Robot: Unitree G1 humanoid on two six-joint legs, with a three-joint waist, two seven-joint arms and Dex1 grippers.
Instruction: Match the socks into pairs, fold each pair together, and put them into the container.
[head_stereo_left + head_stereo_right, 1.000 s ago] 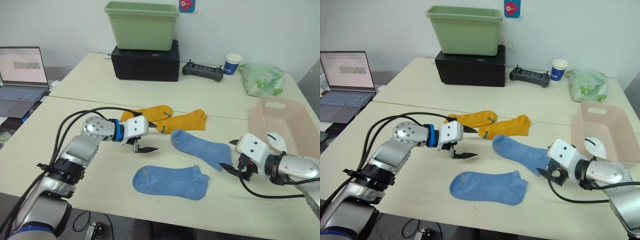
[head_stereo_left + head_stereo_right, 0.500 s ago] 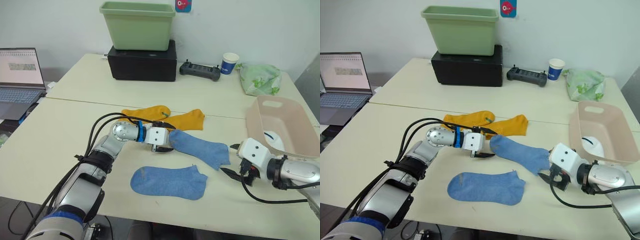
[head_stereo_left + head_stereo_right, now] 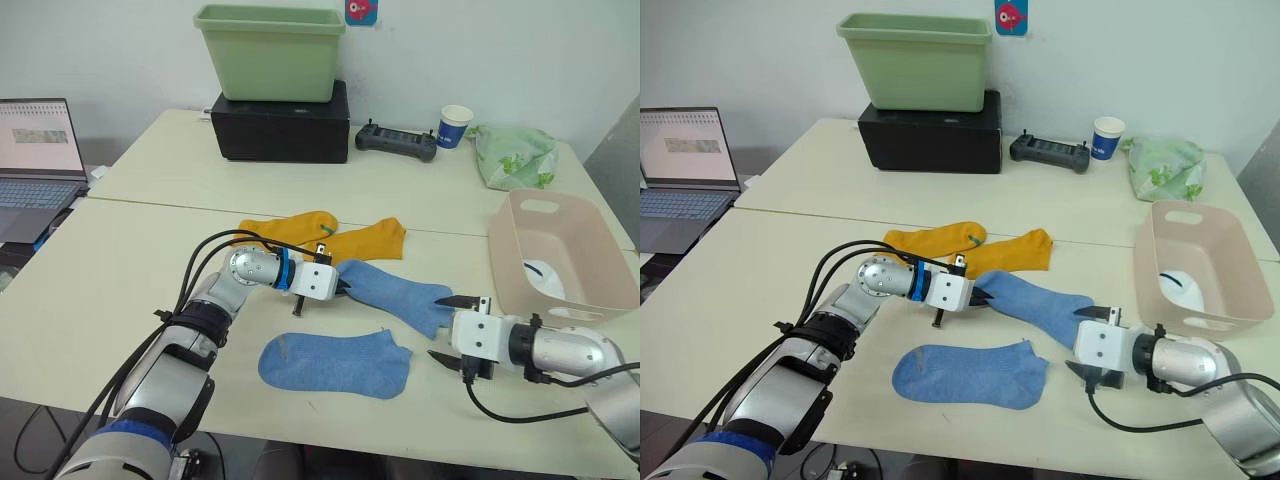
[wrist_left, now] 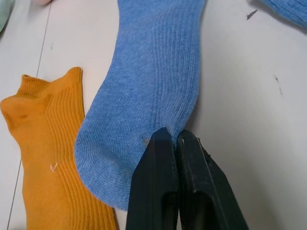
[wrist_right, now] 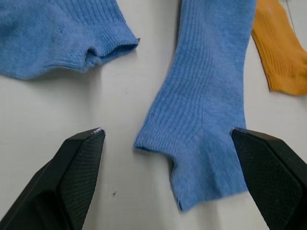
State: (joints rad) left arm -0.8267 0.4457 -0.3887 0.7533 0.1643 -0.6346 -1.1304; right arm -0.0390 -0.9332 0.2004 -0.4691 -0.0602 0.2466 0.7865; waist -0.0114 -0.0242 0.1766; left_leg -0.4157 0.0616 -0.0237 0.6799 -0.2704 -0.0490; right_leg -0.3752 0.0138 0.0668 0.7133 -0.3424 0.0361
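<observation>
Two light blue socks lie mid-table: one slanted, one flat nearer the front edge. My left gripper is shut on the toe edge of the slanted blue sock, whose fabric puckers at the fingertips. My right gripper stands open at that sock's cuff end, one finger on each side, not touching it. Two mustard orange socks lie just behind. The pale pink container sits at the right with a white sock inside.
At the back, a light green tub stands on a black box. A black controller, a paper cup and a green-patterned bundle are further right. A laptop sits far left.
My left gripper reached right to the slanted blue sock's toe and closed on it. My right gripper moved left toward the sock's cuff, staying open.
</observation>
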